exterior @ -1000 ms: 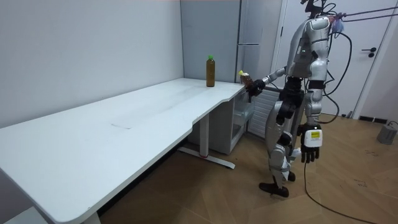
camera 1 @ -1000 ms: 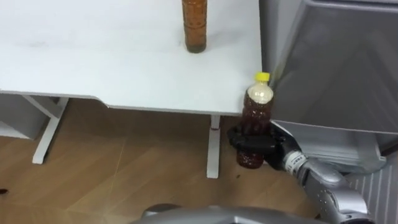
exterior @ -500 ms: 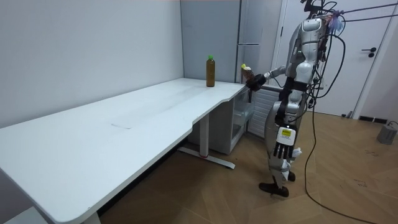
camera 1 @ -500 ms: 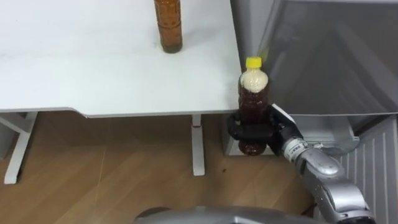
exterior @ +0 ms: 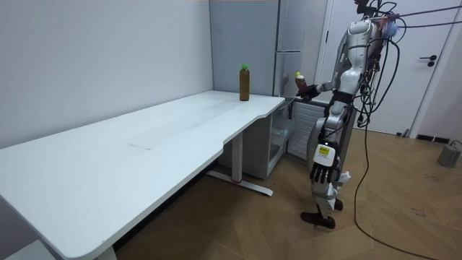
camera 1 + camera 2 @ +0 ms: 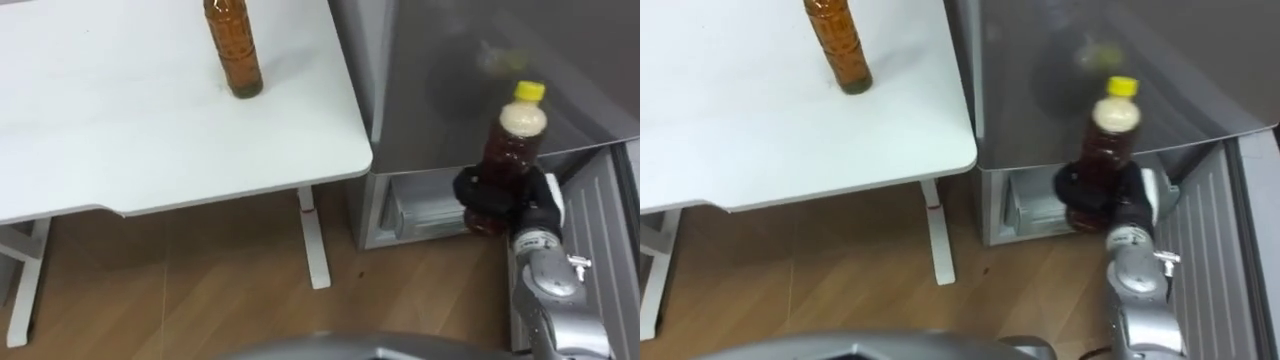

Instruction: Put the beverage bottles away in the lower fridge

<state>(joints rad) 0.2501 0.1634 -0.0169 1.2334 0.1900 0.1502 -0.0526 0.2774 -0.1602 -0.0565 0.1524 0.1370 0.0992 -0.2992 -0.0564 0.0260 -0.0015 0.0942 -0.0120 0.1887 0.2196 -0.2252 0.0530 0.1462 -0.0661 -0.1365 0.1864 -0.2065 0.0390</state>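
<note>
Brown bottle (image 6: 503, 155), right hand (image 6: 482, 196), left hand (image 5: 320, 166) hanging

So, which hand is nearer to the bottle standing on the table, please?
Right. The right hand, holding the yellow-capped bottle, is raised just beyond the table from the standing bottle; the left hand hangs low by the leg.

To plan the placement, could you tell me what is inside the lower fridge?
Inside the lower fridge, a pale drawer shows; the bottle and right hand cover the rest, so contents cannot be told.
</note>
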